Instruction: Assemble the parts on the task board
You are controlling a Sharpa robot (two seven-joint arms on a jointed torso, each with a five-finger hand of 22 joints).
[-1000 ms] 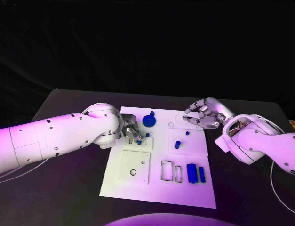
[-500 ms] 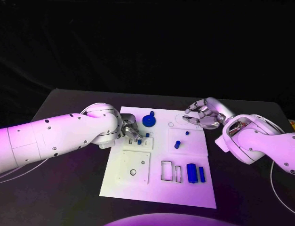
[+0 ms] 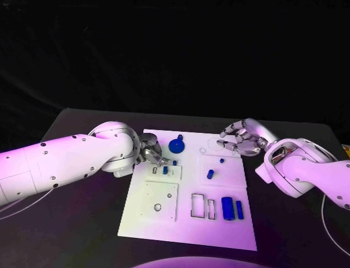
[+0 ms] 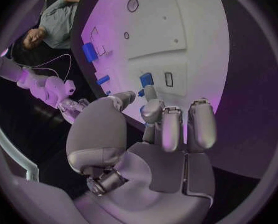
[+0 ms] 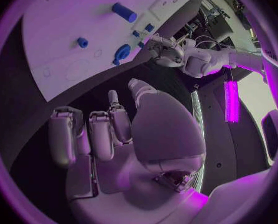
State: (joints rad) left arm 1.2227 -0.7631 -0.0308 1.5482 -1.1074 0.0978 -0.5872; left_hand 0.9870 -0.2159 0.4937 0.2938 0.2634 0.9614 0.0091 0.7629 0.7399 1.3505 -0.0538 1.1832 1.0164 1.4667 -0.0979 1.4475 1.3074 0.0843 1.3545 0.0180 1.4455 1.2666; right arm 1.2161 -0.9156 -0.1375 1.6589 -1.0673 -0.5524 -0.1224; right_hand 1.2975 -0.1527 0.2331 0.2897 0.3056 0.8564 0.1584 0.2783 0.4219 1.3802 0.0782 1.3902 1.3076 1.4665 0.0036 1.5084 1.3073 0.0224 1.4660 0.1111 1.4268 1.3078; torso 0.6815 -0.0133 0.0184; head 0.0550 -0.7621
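Note:
The white task board [image 3: 191, 229] lies mid-table with several blue parts on it. My left hand [image 3: 152, 151] hovers over the board's upper left, fingers loosely bent, its fingertips [image 4: 150, 92] close to a small blue peg [image 3: 173, 162]. A blue block [image 3: 165, 169] stands beside an empty slot [image 4: 168, 78] just ahead of that hand. Nothing sits in its palm. My right hand [image 3: 239, 138] hangs above the board's upper right edge, fingers half curled and apart, holding nothing. A round blue part [image 3: 177, 145] lies between the two hands.
A short peg [image 3: 222, 158] and a small piece [image 3: 210, 173] stand on the right panel. Two blue blocks [image 3: 227, 206] sit beside empty rectangular slots [image 3: 198, 202] near the front. A panel with a round hole [image 3: 158, 206] lies at front left. Black table [image 3: 78, 223] surrounds the board.
My left hand has drawn back a little, up and to the left, away from the small peg and block. The right hand has barely moved. The parts stay put.

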